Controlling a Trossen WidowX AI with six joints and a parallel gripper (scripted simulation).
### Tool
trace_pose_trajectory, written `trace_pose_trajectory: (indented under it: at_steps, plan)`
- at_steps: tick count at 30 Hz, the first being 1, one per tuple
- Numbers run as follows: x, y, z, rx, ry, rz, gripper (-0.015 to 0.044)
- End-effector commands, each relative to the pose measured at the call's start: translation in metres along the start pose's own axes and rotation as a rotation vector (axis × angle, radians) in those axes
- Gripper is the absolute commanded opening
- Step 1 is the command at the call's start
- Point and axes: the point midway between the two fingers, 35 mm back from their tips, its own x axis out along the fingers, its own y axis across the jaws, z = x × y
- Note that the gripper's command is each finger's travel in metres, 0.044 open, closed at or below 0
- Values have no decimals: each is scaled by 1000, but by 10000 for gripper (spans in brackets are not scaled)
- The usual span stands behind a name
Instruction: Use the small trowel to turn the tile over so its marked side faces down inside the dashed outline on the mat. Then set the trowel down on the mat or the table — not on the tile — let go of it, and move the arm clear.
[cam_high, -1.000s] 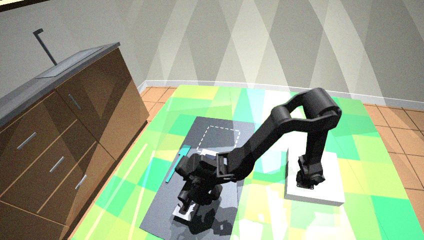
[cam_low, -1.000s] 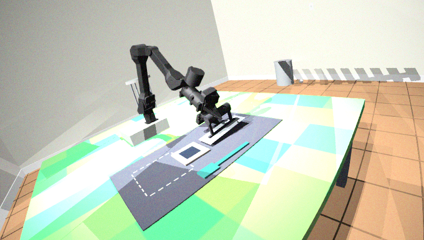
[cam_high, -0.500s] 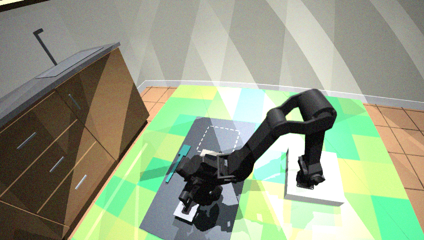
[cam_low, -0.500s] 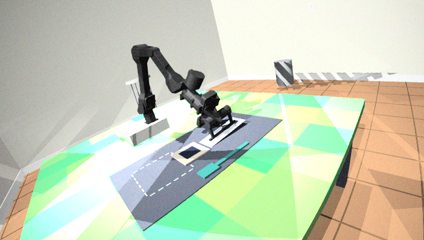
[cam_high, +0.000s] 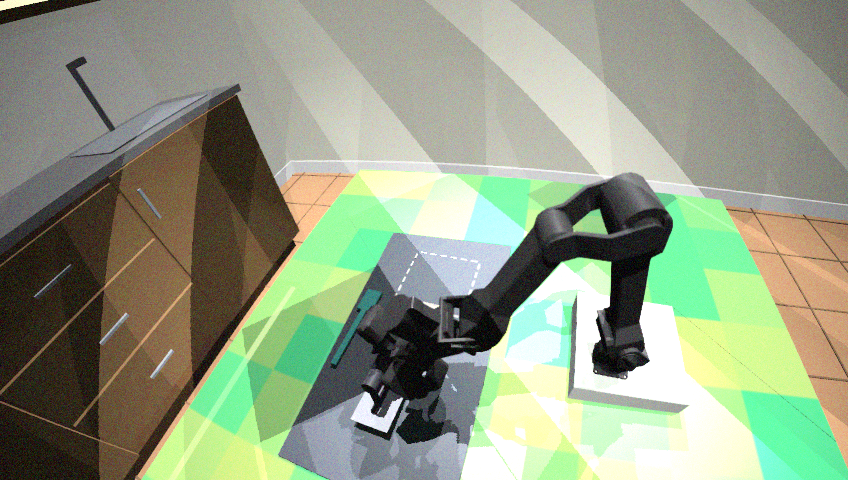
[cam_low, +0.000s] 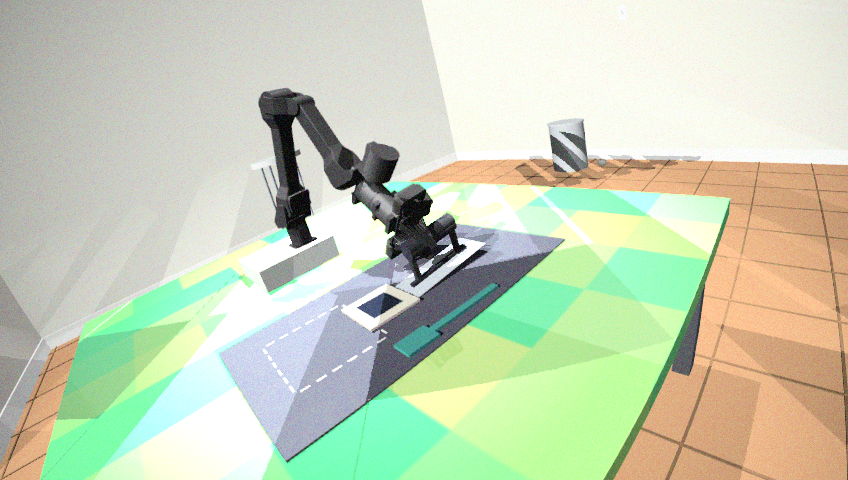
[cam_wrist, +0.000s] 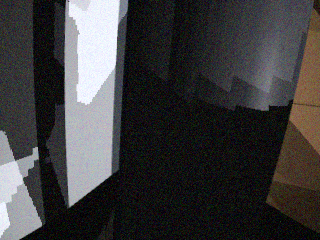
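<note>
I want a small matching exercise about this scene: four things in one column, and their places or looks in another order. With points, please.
1. Tile (cam_high: 423, 302) (cam_low: 357, 309)
2. Outline (cam_high: 449, 256) (cam_low: 342, 364)
3. Teal tool (cam_high: 349, 333) (cam_low: 416, 342)
4. Trowel (cam_high: 367, 417) (cam_low: 421, 287) (cam_wrist: 92, 150)

A. Held in the hand (cam_high: 404, 368) (cam_low: 423, 239)
B. Cream border, dark square facing up
C. White dashes on the mat (cam_high: 327, 437) (cam_low: 285, 416)
D. Lying along one long edge of the mat, not held

Right pairs: 1-B, 2-C, 3-D, 4-A

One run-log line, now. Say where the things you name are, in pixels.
gripper (cam_high: 389, 389) (cam_low: 437, 264): shut on pale flat tool (cam_high: 364, 412) (cam_low: 410, 286) (cam_wrist: 92, 150) | tile (cam_high: 425, 302) (cam_low: 380, 305): marked side up | teal tool (cam_high: 369, 299) (cam_low: 418, 340): on mat (cam_high: 321, 410) (cam_low: 285, 422)
</note>
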Motion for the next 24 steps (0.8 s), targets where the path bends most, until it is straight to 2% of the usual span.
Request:
trace_pose_trajectory:
  at_steps: [1, 12, 24]
  plan:
    - [-1, -1, -12, 3, 18, -3, 0]
    - [-3, -2, -28, 1, 18, -4, 0]
    - [-10, -10, -22, -75, 83, -4, 0]
